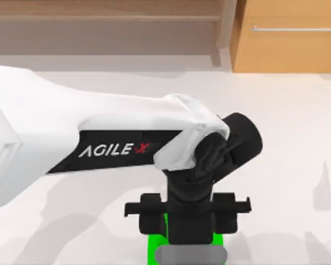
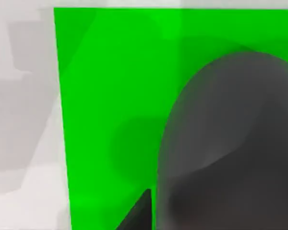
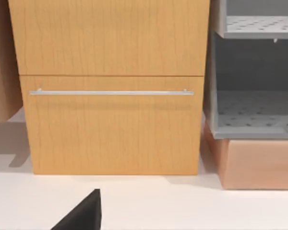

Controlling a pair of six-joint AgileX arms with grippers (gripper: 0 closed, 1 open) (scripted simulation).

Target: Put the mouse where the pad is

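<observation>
The left arm reaches across the bench (image 1: 298,165) from the top view's left, its left gripper (image 1: 190,243) pointed down at the near edge; the pad (image 2: 110,96) lies flat beneath it, a strip of green showing under the wrist in the top view; the mouse (image 2: 230,139) sits close against the wrist camera, directly over the pad's green surface; whether it rests on the pad or hangs just above cannot be told; whether the left fingers are parted or clamped on it I cannot tell. Judgement on handling: the mouse looks rigid, light and smooth-backed, so liable to slip; the flanks at its widest part offer the surest hold. The right arm is parked, its camera facing a wooden cabinet (image 3: 110,86) and a grey shelf unit (image 3: 254,96); the shelves in sight hold nothing; its fingers cannot be judged.
</observation>
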